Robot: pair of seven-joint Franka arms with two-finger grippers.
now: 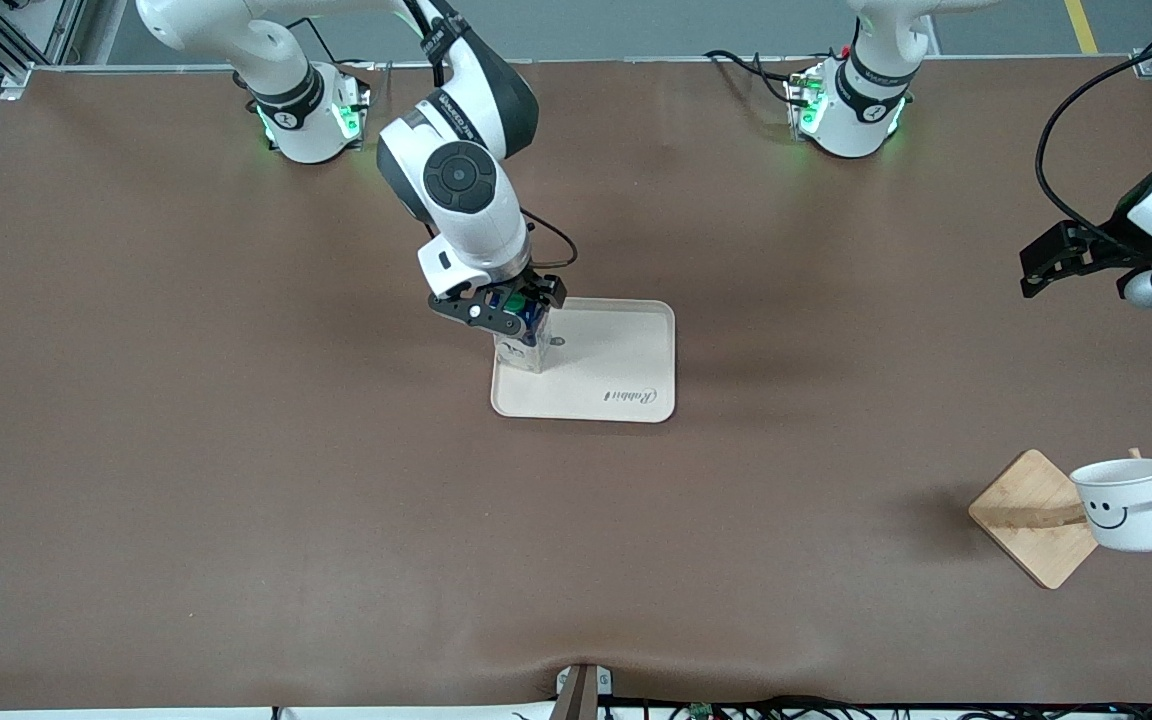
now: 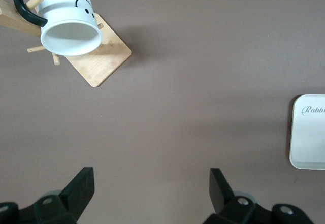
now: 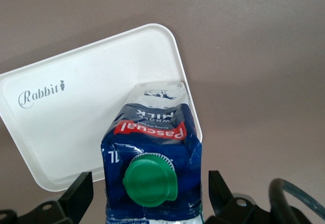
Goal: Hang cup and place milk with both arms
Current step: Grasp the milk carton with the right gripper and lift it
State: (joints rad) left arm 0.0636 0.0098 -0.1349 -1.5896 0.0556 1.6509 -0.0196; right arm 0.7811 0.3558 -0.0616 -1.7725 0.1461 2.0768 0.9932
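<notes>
Our right claw (image 1: 516, 305) sits over the tray's (image 1: 626, 365) corner toward the right arm's end of the worktop (image 1: 236, 450), with the milk (image 1: 524, 340) standing upright between its fingers. In the right wrist view the two fingers (image 3: 76, 196) flank the milk's blue top with a sliver of gap showing on each side, so we can tell that they are open and not clamped on it. The milk's white base rests on the tray, close to the rim. We judge that we are at the grasping step: the milk stands on the tray, about to be gripped. The next move calls for the fingers to close evenly on the milk, so the claw does not tip the tall milk sideways off the rim.

Our left claw (image 1: 1046, 268) waits over bare worktop at the left arm's end, fingers (image 2: 81, 186) spread wide apart and holding nothing. The cup (image 1: 1131, 505) already hangs by its black handle on a peg of the wooden rack (image 1: 1031, 515), nearer the front camera and well apart from the tray. We take that half of the task as done.

Nothing else stands on the worktop between tray and rack, so the way up looks free for the right arm.
</notes>
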